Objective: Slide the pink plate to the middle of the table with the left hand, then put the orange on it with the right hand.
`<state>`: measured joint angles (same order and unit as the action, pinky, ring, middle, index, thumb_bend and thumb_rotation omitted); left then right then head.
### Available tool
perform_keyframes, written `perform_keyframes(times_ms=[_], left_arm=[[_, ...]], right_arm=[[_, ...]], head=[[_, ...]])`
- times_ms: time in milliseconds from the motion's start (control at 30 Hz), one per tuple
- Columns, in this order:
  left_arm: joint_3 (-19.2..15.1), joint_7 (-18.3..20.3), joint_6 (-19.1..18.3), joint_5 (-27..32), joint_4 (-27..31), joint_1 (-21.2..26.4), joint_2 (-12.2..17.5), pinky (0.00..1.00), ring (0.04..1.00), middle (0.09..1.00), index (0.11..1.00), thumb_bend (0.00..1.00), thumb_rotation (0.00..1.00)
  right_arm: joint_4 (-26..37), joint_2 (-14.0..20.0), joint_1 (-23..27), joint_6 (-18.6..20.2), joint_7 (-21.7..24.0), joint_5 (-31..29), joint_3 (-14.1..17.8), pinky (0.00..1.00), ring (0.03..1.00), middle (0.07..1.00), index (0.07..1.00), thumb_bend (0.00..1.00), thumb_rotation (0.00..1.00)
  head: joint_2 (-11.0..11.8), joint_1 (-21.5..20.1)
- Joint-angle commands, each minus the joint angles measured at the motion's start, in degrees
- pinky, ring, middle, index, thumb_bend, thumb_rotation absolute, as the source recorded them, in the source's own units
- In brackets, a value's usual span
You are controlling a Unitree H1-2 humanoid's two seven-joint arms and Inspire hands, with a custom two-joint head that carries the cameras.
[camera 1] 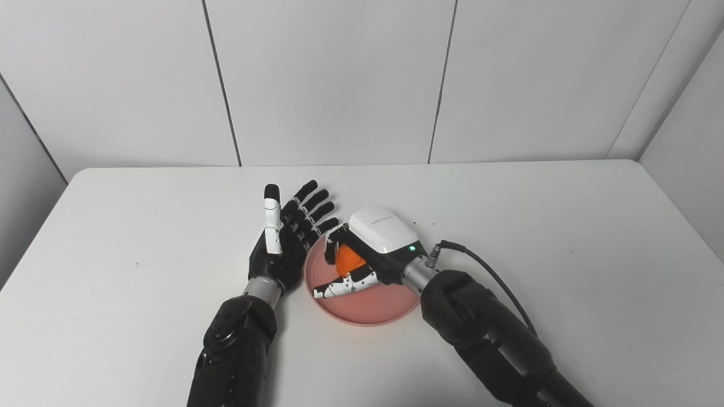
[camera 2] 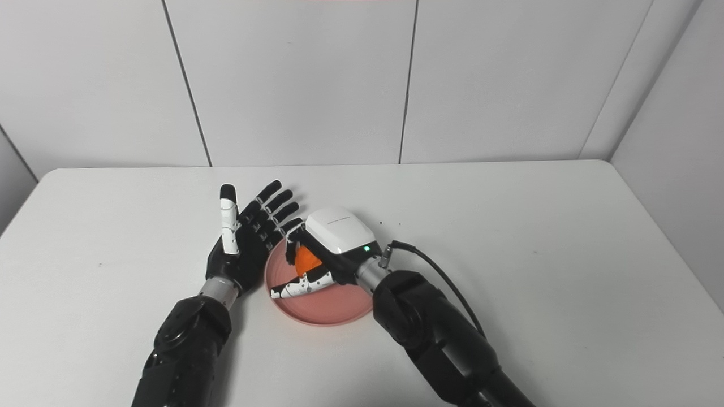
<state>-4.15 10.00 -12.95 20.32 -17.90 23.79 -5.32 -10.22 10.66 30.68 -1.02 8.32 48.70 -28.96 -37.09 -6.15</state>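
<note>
- While the orange (camera 1: 349, 259) is enclosed by the fingers (camera 1: 346, 285) of the right hand (camera 1: 370, 249), it hangs over the inner part of the pink plate (camera 1: 362, 308); I cannot tell if its underside already touches the plate.
- The fingers of this hand curl around the fruit from the far left side, and the white back of the hand covers it from above, so only a small orange patch shows between them.
- The pink plate lies flat on the table (camera 1: 565, 254), near its middle, directly below these fingers; the bare near half of the plate is free.
- The left hand (camera 1: 285, 240) stands just beside the far-left rim of the plate, palm toward it, with fingers (camera 1: 308, 206) spread wide and straight and holding nothing. Whether it touches the rim is not clear.
- Judging from this, the sliding step looks finished and the second step, placing the orange, is in hand and close to its end.
- The next move calls for lowering the fruit until it rests on the plate, then opening the right fingers slowly, so that the round fruit does not roll toward the rim.
- After that the right hand should rise straight, because the curled fingers could drag the orange or shift the plate.
- The left hand, I think, should wait where it is or draw aside.
</note>
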Motion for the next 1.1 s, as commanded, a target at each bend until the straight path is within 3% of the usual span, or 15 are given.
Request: perform_keyframes(times_ms=[0, 100, 200, 267, 300, 367, 433, 567, 833, 1067], left_arm=[[0.0, -1.6, -3.9, -0.7, -2.0, -2.6, -0.1, 0.78, 0.852, 0.855, 0.829, 0.96, 0.96], [0.0, -1.4, -3.8, -0.5, -2.1, -2.6, 0.0, 0.79, 0.868, 0.872, 0.842, 0.95, 0.95], [0.1, -0.8, -3.5, -0.4, -2.3, -2.6, 0.2, 0.82, 0.885, 0.882, 0.848, 0.95, 0.96], [0.2, -0.8, -3.5, -0.4, -2.4, -2.5, 0.2, 0.87, 0.934, 0.912, 0.854, 0.95, 0.96], [0.3, -0.7, -3.5, -0.6, -2.5, -2.5, 0.3, 0.87, 0.934, 0.912, 0.854, 0.95, 0.96], [0.4, -0.9, -3.6, -0.9, -2.5, -2.4, 0.3, 0.87, 0.945, 0.923, 0.852, 0.95, 0.96], [0.3, -1.0, -3.8, -0.8, -2.3, -2.4, 0.3, 0.85, 0.939, 0.920, 0.849, 0.96, 0.96], [0.2, -1.0, -4.1, -0.5, -2.3, -2.4, 0.2, 0.85, 0.919, 0.903, 0.843, 0.96, 0.95], [0.2, -1.3, -4.2, -0.7, -2.5, -2.3, 0.1, 0.88, 0.878, 0.886, 0.883, 0.96, 0.97], [0.1, -1.6, -4.8, -0.7, -1.8, -2.6, 0.0, 0.84, 0.843, 0.786, 0.843, 0.98, 0.95]], right_arm=[[0.7, 0.3, 1.8, -3.6, -4.4, 1.6, 0.1, 0.23, 0.295, 0.364, 0.428, 0.54, 0.74], [0.2, 0.3, 1.7, -4.6, -7.5, 2.4, 0.1, 0.21, 0.274, 0.352, 0.396, 0.61, 0.75], [-0.1, 0.7, 1.7, -5.8, -9.1, 2.8, 0.2, 0.27, 0.326, 0.392, 0.412, 0.67, 0.79], [-0.1, 1.1, 1.9, -6.4, -10.1, 3.3, 0.0, 0.41, 0.463, 0.547, 0.573, 0.77, 0.86], [0.0, 1.2, 1.9, -6.4, -10.1, 3.4, 0.1, 0.41, 0.463, 0.547, 0.573, 0.77, 0.86], [0.4, 1.3, 1.9, -6.4, -9.9, 3.5, 0.4, 0.58, 0.628, 0.683, 0.680, 0.84, 0.92], [0.6, 1.4, 1.9, -6.5, -10.0, 3.5, 0.5, 0.69, 0.715, 0.748, 0.731, 0.87, 0.94], [0.1, 1.8, 2.2, -7.4, -11.0, 3.2, 0.9, 0.79, 0.783, 0.803, 0.761, 0.91, 0.98], [0.7, 2.0, 2.6, -7.8, -11.2, 2.4, 2.3, 0.82, 0.821, 0.827, 0.778, 0.92, 1.00], [3.0, 1.1, 2.9, -7.5, -12.7, -1.8, 7.3, 0.75, 0.814, 0.831, 0.790, 0.88, 1.00]], head=[[0.0, 0.0], [0.0, 0.0], [0.1, 0.0], [0.1, 0.0], [0.1, 0.0], [0.1, 0.0], [0.1, 0.0], [0.1, 0.0], [0.1, 0.0], [0.0, -0.1]])
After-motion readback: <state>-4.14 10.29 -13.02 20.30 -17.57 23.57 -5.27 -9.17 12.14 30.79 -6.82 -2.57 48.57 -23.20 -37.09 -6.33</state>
